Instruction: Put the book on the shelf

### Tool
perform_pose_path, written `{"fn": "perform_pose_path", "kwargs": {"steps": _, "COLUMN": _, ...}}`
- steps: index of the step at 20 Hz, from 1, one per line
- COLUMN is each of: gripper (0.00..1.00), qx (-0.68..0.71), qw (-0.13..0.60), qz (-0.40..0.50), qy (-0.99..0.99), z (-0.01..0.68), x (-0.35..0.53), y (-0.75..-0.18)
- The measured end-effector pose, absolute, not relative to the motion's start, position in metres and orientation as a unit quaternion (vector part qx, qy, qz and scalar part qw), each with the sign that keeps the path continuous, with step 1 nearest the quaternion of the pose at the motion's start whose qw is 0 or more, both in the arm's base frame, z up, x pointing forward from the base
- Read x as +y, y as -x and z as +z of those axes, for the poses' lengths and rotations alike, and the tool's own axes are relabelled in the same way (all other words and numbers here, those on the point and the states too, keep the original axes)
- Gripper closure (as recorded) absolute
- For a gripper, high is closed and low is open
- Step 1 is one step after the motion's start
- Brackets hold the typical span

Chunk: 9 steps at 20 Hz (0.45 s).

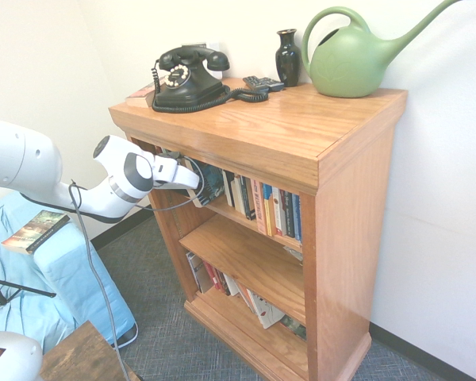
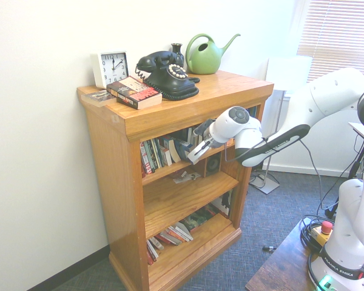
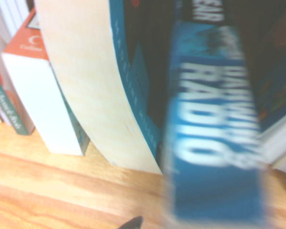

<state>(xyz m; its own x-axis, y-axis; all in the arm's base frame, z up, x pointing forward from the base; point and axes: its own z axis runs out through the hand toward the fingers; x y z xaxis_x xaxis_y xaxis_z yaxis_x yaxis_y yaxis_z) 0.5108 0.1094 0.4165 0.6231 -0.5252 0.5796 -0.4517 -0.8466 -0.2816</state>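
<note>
**Book seen in top bay, gripper at the bay mouth — finger opening unclear**

The gripper (image 1: 192, 179) is seen at the mouth of the top bay of the wooden bookcase (image 1: 357, 198), pointed in and downward. In the first exterior view its fingers are largely masked by the white hand and the bay's shadow; in the second exterior view the gripper (image 2: 196, 154) shows as light prongs, but whether they are apart or together cannot be told. No grip on anything can be confirmed.

The Greg Bear paperback (image 3: 212, 143) is shown directly ahead of the gripper in the wrist view: blue spine with large white "RADIO" lettering, heavily blurred, its lower end on the shelf board. The top of the spine is cut off by the frame. From the first exterior view only a bluish sliver (image 1: 211, 181) is visible just beyond the fingertips, leaning; whether it is the same book cannot be told.

Beside it in the wrist view a curved cream page block (image 3: 90, 95) leans, then an orange-topped white book (image 3: 38, 90); titles are unreadable.

Above the gripper, on the top slab: black rotary phone (image 1: 186, 78), green watering can (image 1: 353, 59), dark vase (image 1: 287, 55). The white clock (image 2: 111, 67) and the red-and-black book (image 2: 133, 92) are visible only in the second exterior view.
</note>
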Motion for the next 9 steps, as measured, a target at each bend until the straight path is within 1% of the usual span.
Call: {"fn": "perform_pose_path", "kwargs": {"steps": 9, "gripper": 0.0, "qx": 0.292, "qw": 0.03, "qz": -0.285, "qy": 0.912, "z": 0.407, "x": 0.076, "y": -0.403}}
